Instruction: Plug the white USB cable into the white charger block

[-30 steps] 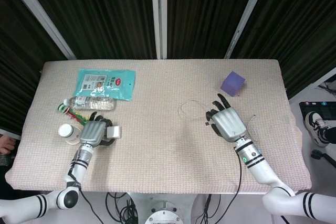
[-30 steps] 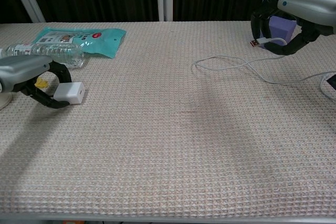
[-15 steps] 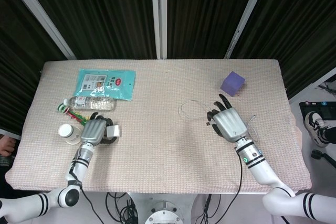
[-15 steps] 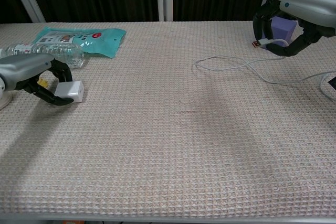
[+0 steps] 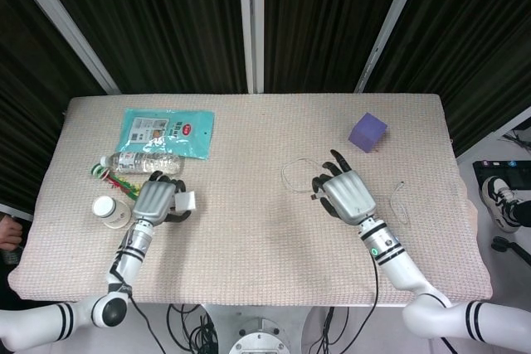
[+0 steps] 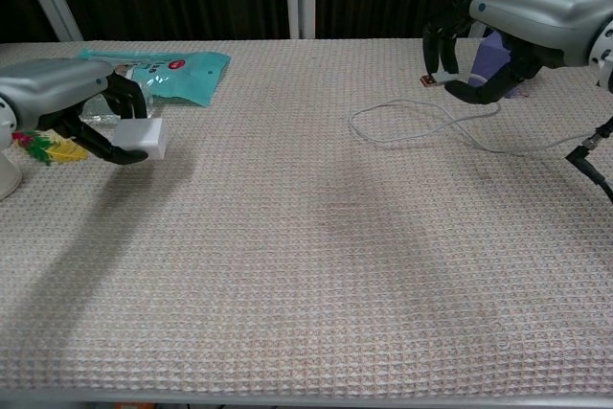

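White charger block (image 6: 142, 137): held in left hand (image 6: 67, 93), off the cloth, at left side of table (image 5: 249, 230). Dark fingers (image 6: 117, 153) curl under and around the block; block's free end faces toward table centre. Head view: block shows as small white square (image 5: 186, 201) just right of left hand (image 5: 154, 198).

White USB cable (image 6: 421, 126): plug end (image 6: 431, 79) pinched in right hand (image 6: 522, 21), raised above cloth, plug tip pointing left toward the other hand. Rest of cable lies in a loose loop on the cloth below and left of the hand, then trails right toward table edge. Head view: thin loop (image 5: 292, 173) left of right hand (image 5: 343, 194), another stretch near right wrist.

Left hand: palm down, knuckles up, forearm runs back to near-left table corner. Right hand: palm down, silver back up, fingers bent down around plug, forearm runs to near-right corner. Hands well apart; block and plug not joined.

Surroundings: teal packet (image 5: 168, 132) far left; clear plastic bottle (image 5: 141, 162) just below it, lying on side; green/yellow item (image 6: 43, 147) beside left hand; white round cap-like obj (image 5: 104, 207) at left edge; purple cube (image 5: 367, 132) beyond right hand, resting on cloth
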Tool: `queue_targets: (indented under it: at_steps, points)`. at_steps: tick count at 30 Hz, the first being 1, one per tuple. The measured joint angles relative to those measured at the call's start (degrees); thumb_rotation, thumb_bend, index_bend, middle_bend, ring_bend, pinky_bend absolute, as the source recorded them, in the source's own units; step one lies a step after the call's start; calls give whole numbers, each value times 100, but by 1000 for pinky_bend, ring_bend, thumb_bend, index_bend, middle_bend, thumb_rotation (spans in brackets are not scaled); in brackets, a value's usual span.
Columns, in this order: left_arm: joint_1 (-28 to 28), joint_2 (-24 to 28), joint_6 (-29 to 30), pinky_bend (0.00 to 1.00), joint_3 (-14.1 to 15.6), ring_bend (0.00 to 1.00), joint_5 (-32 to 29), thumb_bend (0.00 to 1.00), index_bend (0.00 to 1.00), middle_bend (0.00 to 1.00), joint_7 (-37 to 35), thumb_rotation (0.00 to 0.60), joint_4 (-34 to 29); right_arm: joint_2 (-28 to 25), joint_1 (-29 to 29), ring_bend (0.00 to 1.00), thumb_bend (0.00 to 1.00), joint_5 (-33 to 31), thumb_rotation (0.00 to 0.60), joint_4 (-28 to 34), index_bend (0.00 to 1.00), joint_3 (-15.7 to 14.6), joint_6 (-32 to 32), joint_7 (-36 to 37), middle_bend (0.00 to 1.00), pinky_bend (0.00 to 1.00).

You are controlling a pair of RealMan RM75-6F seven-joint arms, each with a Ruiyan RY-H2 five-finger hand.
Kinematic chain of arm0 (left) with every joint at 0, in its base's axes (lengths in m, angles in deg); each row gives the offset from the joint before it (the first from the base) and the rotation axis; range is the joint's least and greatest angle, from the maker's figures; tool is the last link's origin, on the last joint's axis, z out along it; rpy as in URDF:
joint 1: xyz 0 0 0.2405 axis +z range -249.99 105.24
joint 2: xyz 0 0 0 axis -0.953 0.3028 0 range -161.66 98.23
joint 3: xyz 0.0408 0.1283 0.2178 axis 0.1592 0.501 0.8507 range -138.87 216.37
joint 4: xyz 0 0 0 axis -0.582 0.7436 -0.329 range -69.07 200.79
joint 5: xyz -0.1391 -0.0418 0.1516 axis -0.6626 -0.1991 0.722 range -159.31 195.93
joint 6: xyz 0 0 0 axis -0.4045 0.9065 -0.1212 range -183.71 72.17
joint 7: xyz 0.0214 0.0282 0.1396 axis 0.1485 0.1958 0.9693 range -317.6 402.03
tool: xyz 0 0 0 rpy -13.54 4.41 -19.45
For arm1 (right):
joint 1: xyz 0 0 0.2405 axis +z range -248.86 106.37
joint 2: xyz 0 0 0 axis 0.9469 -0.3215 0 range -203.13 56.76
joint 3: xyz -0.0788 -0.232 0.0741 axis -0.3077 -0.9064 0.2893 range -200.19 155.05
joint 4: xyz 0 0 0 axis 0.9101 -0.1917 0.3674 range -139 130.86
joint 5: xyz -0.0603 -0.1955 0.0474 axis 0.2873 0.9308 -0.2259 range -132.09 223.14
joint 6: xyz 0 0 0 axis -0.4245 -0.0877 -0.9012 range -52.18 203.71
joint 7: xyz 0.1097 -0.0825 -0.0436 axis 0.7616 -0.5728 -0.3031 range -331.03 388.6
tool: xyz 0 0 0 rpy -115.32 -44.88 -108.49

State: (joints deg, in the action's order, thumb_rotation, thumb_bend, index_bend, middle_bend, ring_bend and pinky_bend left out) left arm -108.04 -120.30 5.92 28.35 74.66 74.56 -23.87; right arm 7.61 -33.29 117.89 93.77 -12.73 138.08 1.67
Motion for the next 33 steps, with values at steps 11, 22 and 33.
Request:
queue_targets:
  at_steps: [11, 22, 33]
  points:
    - [-715, 104, 320, 242, -483, 291, -888, 272, 517, 488, 1322, 466, -1032, 1013, 661, 230, 413, -975, 600, -204, 634, 459, -257, -711, 546, 0]
    - [-1204, -58, 748, 245, -787, 293, -1685, 272, 517, 492, 1732, 467, -1459, 1859, 1219, 234, 422, -1780, 600, -687, 640, 954, 29, -1217, 551, 0]
    - [-1608, -329, 1150, 245, -863, 293, -1974, 270, 518, 493, 1992, 467, -1500, 2149, 1471, 234, 423, -2163, 600, -1016, 641, 1134, 36, -1089, 550, 0]
